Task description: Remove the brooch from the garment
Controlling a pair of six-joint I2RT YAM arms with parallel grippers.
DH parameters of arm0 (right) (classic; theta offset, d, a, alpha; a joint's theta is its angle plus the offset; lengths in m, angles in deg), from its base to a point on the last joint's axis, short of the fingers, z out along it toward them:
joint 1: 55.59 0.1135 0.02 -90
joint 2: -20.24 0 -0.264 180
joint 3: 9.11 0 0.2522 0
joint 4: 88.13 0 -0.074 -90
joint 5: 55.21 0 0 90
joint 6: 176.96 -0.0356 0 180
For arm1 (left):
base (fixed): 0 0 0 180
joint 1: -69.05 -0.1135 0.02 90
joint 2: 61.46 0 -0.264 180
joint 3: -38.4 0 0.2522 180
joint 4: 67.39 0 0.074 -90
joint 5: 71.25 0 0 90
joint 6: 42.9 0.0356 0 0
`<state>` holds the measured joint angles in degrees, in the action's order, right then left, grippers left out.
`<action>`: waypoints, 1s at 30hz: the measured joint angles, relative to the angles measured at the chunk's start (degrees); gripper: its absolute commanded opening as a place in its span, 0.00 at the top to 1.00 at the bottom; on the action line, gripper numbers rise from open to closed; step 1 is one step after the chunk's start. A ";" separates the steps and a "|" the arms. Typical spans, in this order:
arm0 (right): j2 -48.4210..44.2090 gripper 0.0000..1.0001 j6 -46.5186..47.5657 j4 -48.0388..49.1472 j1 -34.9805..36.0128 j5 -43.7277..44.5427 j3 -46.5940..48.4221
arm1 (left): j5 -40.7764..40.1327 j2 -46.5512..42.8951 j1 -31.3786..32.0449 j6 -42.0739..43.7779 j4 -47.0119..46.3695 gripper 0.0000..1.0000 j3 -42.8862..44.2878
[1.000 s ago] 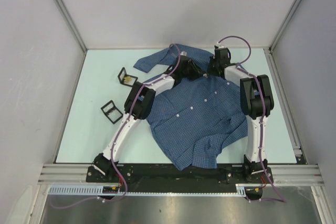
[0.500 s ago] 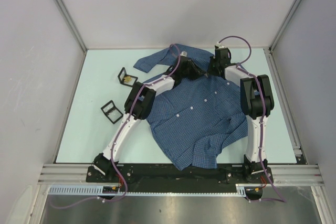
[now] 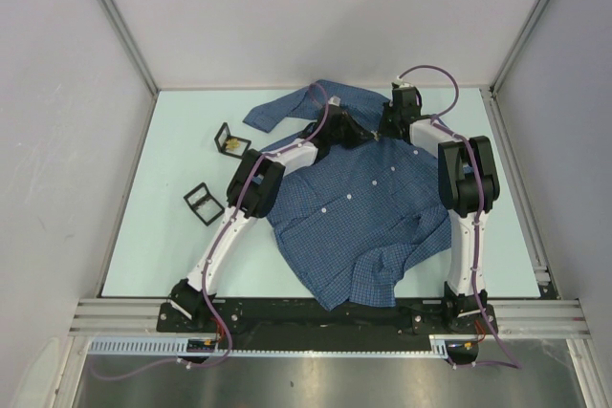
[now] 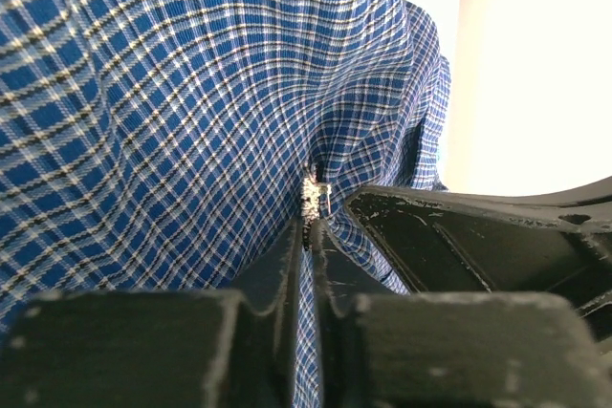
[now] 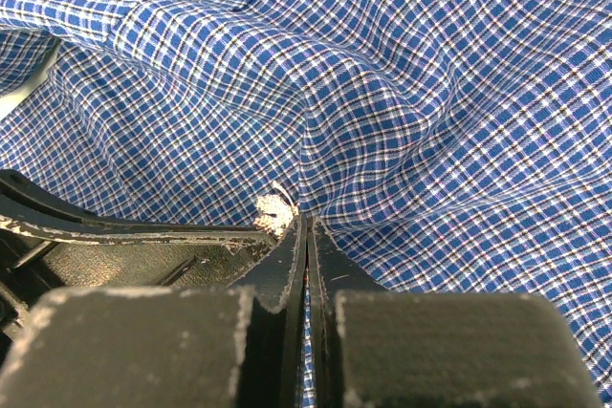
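Note:
The garment, a blue fine-checked shirt, lies spread on the table, and both arms meet near its collar. The brooch, small, pale and sparkly, is pinned where the cloth puckers. My left gripper has its jaws drawn narrow, the brooch's lower end between the tips. Right beside the brooch, my right gripper is shut on a pinched fold of the garment. The two grippers nearly touch tip to tip. From above, the brooch shows as a small pale spot between the left gripper and right gripper.
Two small black open frames stand on the pale table left of the shirt. A sleeve trails to the back left. Grey walls close in the back and both sides.
The left jaws have narrowed around the brooch. Both arms stay in nearly the same place, and the right gripper keeps its pinch on the cloth.

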<state>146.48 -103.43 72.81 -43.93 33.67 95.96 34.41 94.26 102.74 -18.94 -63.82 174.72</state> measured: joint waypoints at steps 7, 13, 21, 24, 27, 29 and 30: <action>0.00 1.00 0.24 -0.09 0.04 0.22 0.00 | 0.02 0.00 0.00 0.09 -0.44 1.00 0.00; 0.09 1.00 0.94 -0.50 0.39 1.33 0.00 | -0.02 0.00 0.07 0.94 -0.87 0.99 0.00; 0.83 1.00 1.75 -0.70 0.98 2.27 0.13 | -0.44 0.00 0.26 2.16 -0.63 0.99 0.00; 0.85 1.00 1.97 -0.90 1.14 2.29 0.37 | -0.46 0.00 0.26 2.14 -0.44 1.00 0.02; 1.09 1.00 2.23 -1.14 1.31 2.40 0.85 | -0.46 0.00 0.26 2.19 -0.31 1.00 0.07; 1.29 1.00 2.58 -1.29 1.42 2.43 1.11 | -0.48 0.00 0.26 2.40 0.11 1.00 0.26; 1.40 1.00 2.82 -1.36 1.49 2.49 1.25 | -0.48 0.00 0.26 2.67 0.33 1.00 0.46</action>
<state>147.88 -100.61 71.45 -42.44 36.16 97.21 33.93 94.26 103.01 -16.27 -63.49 175.18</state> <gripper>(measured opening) 0.009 0.007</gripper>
